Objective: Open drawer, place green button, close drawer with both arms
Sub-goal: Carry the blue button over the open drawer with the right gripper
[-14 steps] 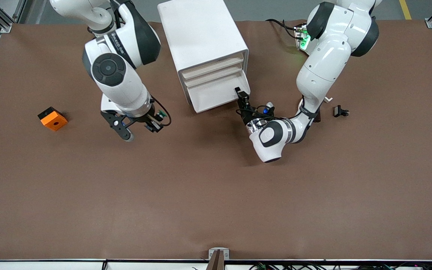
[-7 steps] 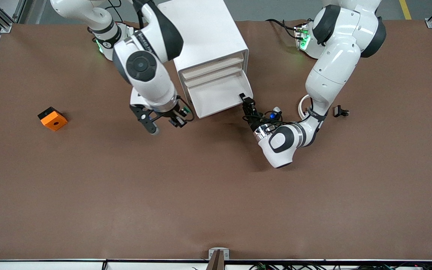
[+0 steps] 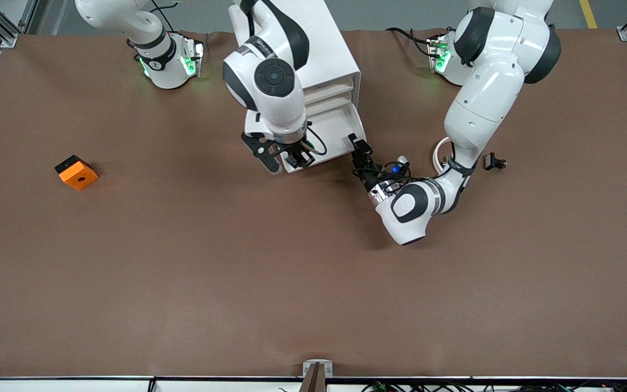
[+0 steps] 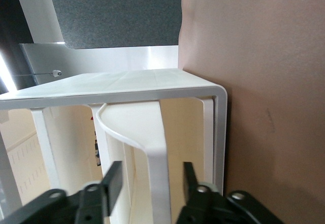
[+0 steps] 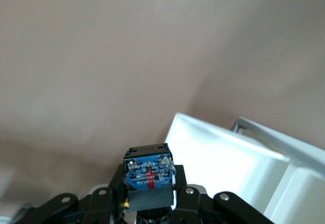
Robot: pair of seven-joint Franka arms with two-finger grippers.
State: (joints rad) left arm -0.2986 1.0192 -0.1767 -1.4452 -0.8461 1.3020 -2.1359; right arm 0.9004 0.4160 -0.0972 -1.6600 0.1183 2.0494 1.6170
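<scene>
Now that your right gripper (image 3: 298,159), clamping the button (image 5: 149,169), has swung over the open drawer (image 3: 329,137), release; left gripper (image 3: 359,147) pinches its front.

**What the views hide**

The right arm's wrist covers much of the drawer (image 3: 331,137) floor and the cabinet (image 3: 313,51) front in the front view. Beneath that arm the right gripper (image 3: 298,159) is a dark cluster over the drawer's front edge; the button (image 5: 148,176) between its fingers is too small to pick out there. In the right wrist view only the button's blue base shows, and the frame's edge cuts the fingers. The left gripper (image 4: 151,179) straddles the drawer's front, both fingertips in view.
</scene>
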